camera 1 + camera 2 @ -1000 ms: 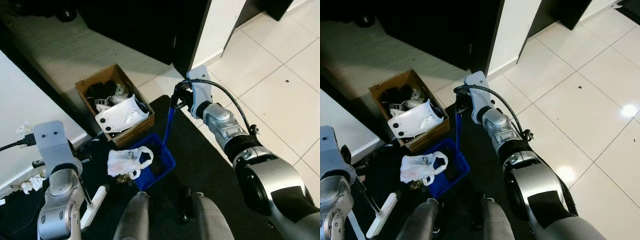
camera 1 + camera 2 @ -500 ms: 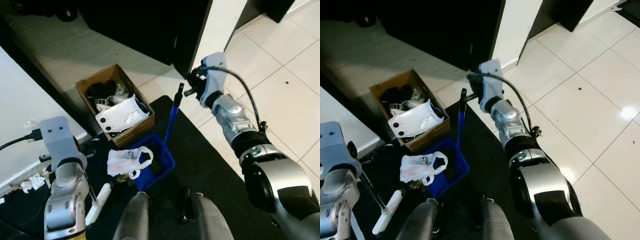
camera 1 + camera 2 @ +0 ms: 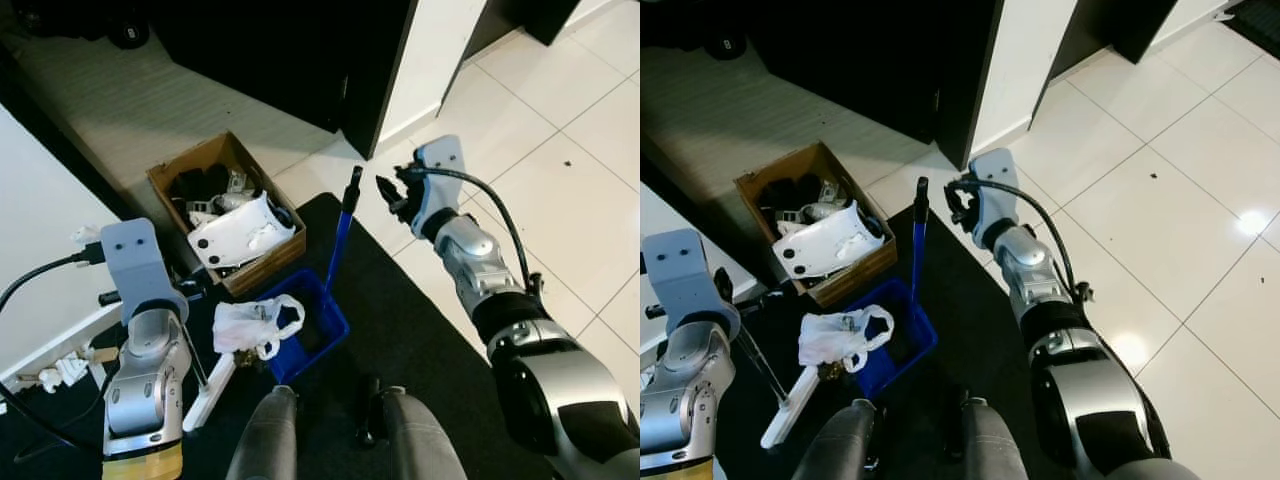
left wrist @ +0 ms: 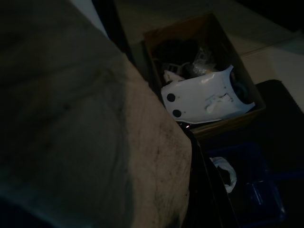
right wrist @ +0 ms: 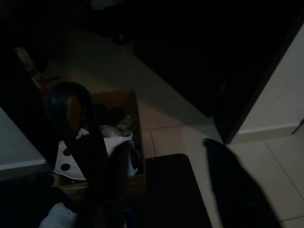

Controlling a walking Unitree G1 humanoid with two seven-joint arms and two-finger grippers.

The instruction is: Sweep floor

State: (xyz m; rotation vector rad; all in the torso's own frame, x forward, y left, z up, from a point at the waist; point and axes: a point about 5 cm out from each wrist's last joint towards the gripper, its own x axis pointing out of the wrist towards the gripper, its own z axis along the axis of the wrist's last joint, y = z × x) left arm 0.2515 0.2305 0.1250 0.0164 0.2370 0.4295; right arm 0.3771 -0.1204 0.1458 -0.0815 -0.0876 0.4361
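Standing upright in the blue dustpan (image 3: 312, 322) on the black mat (image 3: 420, 340), the blue handle (image 3: 343, 232) is free of the right gripper (image 3: 388, 192), whose fingers are spread apart just beside its top. Left gripper (image 3: 190, 285) holds the broom (image 3: 208, 392); its finger state cannot be determined. A cardboard box (image 3: 225, 215) sits near the dustpan.

Cardboard box (image 3: 226, 210) contents – white plastic shell on top of dark clutter. Left gripper (image 3: 196, 285) fingers hidden behind its wrist – spread not readable. Right wrist view too dark.
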